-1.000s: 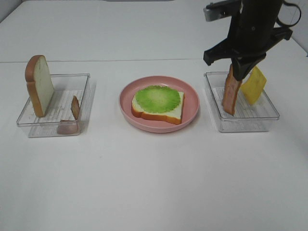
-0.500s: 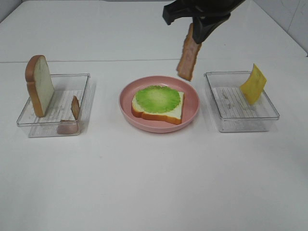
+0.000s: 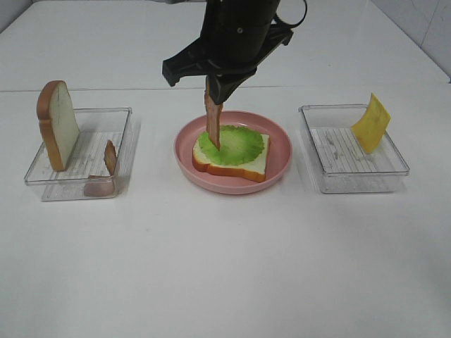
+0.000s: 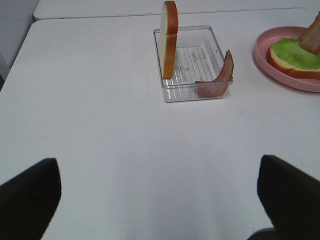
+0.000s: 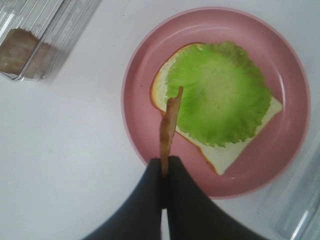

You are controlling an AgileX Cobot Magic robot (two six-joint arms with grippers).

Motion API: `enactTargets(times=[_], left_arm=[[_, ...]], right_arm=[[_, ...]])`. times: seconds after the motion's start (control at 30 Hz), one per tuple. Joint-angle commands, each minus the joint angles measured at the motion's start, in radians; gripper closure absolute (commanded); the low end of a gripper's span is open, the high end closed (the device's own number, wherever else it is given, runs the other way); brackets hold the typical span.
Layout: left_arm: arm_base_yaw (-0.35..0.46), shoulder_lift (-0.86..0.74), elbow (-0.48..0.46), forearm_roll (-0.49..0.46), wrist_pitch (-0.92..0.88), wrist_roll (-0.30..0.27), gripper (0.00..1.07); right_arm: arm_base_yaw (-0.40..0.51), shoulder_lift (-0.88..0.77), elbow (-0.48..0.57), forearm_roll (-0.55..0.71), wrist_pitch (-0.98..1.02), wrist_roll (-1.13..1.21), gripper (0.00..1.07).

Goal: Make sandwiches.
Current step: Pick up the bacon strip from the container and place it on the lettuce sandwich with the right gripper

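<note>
A white bench (image 3: 225,267) is seen carrying two clear trays and a pink plate (image 3: 282,141) between them. The right end effector (image 3: 214,93) is held above the plate, clamped together on the top of a bacon strip (image 3: 213,127), which hangs upright with its lower end at the lettuce leaf (image 3: 239,146); whether they touch cannot be told. The left end effector (image 4: 160,200) is kept wide apart over bare bench, holding nothing. In the left tray (image 3: 91,151) a second bread slice (image 3: 58,127) is stood on edge and a roundish brown meat slice is propped against the wall. A bread slice (image 3: 255,165) lies flat on the plate under the lettuce. A cheese square (image 3: 371,124) is leaned in the right tray (image 3: 345,165).
</note>
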Motion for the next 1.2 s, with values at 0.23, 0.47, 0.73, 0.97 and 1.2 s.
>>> enactTargets(times=[0.23, 0.47, 0.73, 0.97, 1.2], left_arm=[[0.003, -0.016, 0.001, -0.004, -0.002, 0.0, 0.06], [0.003, -0.016, 0.001, -0.004, -0.002, 0.0, 0.06], [0.003, -0.016, 0.001, -0.004, -0.002, 0.0, 0.06], [0.003, -0.016, 0.001, -0.004, -0.002, 0.0, 0.06], [0.003, -0.016, 0.001, -0.004, -0.002, 0.0, 0.06]], right_arm=[[0.013, 0.075, -0.01, 0.053, -0.07, -0.008, 1.07], [0.011, 0.108, -0.01, -0.054, -0.096, -0.005, 1.07], [0.01, 0.159, -0.01, -0.243, -0.096, 0.05, 1.07], [0.01, 0.182, -0.01, -0.311, -0.142, 0.054, 1.07], [0.01, 0.185, -0.01, -0.353, -0.173, 0.054, 1.07]])
